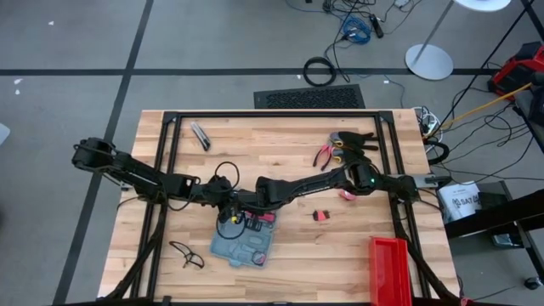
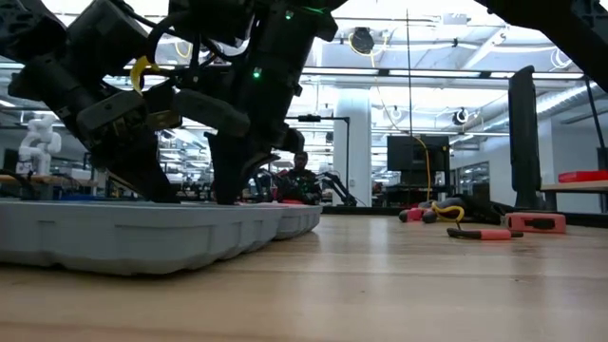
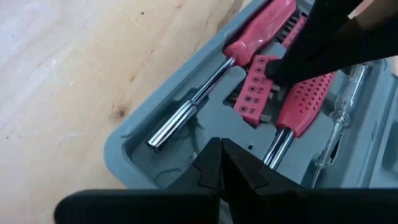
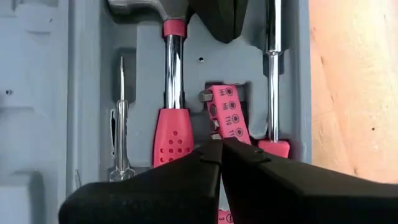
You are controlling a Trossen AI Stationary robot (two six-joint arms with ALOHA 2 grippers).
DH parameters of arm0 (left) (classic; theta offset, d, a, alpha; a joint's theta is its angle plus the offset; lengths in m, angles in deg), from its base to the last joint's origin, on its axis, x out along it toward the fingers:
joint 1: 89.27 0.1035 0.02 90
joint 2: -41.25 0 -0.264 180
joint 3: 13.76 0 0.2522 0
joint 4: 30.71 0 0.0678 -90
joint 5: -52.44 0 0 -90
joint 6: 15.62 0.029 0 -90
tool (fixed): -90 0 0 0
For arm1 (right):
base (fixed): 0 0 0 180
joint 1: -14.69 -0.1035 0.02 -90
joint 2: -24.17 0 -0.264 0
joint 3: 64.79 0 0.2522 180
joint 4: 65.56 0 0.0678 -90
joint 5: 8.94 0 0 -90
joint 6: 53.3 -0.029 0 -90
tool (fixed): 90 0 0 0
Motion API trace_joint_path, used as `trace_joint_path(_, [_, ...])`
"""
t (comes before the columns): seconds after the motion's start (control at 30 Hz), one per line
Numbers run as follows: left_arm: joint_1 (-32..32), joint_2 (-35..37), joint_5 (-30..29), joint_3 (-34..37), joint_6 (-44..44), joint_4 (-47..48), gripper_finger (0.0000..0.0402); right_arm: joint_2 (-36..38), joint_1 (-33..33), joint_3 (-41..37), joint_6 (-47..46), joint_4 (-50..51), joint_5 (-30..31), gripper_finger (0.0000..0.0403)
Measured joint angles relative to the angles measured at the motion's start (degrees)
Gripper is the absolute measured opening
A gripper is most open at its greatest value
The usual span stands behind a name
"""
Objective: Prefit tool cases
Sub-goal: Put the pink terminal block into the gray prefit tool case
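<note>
1. Flat blue-grey hinged plastic tool case (image 1: 240, 245): open at the table's 6 o'clock edge, holding red-handled tools.
2. Handling (a judgement): light, stiff, slippery shell; best held by its rim.
3. Left gripper (image 3: 221, 163) and right gripper (image 4: 221, 155): both fingertips together, empty, over the tray.

I see one tool case (image 1: 244, 245), blue-grey plastic, lying open and flat on the wood table, toward the front edge, left of centre. Its grey moulded tray (image 4: 81, 93) holds red-handled tools: a hammer (image 4: 170, 93), a chrome-shaft bit driver (image 3: 211, 81), a clear-handled tester screwdriver (image 4: 121, 124) and a red bit holder (image 4: 225, 118) sitting askew in its recess.
</note>
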Motion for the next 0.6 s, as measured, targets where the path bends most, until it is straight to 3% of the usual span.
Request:
trace_joint_path(0.33, [0.00,-0.02,-0.02,0.00,-0.10,-0.03,0.0018,3.74,-0.35,-0.01,-1.12,3.42,6.82,0.0000])
trace_joint_path(0.6, [0.00,-0.02,-0.07,0.00,-0.12,-0.04,0.0018,1.43,-0.43,-0.37,-2.52,4.99,5.88,0.0000])
